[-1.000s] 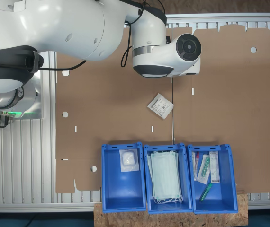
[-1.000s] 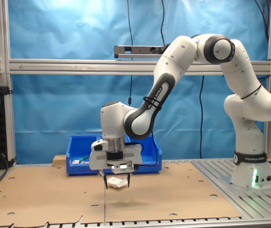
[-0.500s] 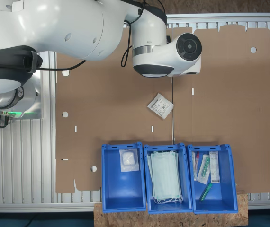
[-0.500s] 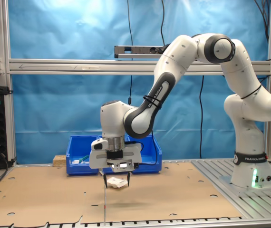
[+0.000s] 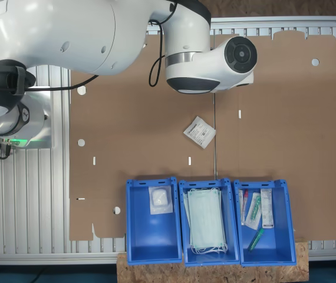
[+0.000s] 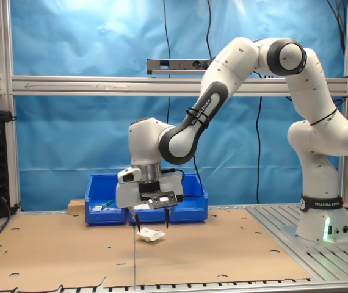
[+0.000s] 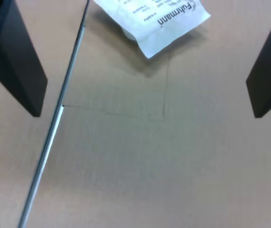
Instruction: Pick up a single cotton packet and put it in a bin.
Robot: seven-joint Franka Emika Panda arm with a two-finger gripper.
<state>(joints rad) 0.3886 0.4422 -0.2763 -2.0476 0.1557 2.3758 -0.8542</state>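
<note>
The cotton packet (image 5: 199, 131) lies flat on the counter (image 5: 132, 135), apart from three bins set side by side along one counter edge. In the first exterior view, the bin (image 5: 152, 252) at the row's left end holds one small packet (image 5: 160, 199); the middle bin (image 5: 210, 257) holds face masks (image 5: 206, 219); the right-hand bin (image 5: 274, 250) holds tubes and long packets. In the second exterior view, the pincer (image 6: 151, 221) hangs just above the cotton packet, jaws spread, not touching it.

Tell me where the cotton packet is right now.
The cotton packet lies flat on the cardboard sheet in the first exterior view, below the arm's wrist and above the middle blue bin. In the second exterior view it sits just under the open gripper.
</note>
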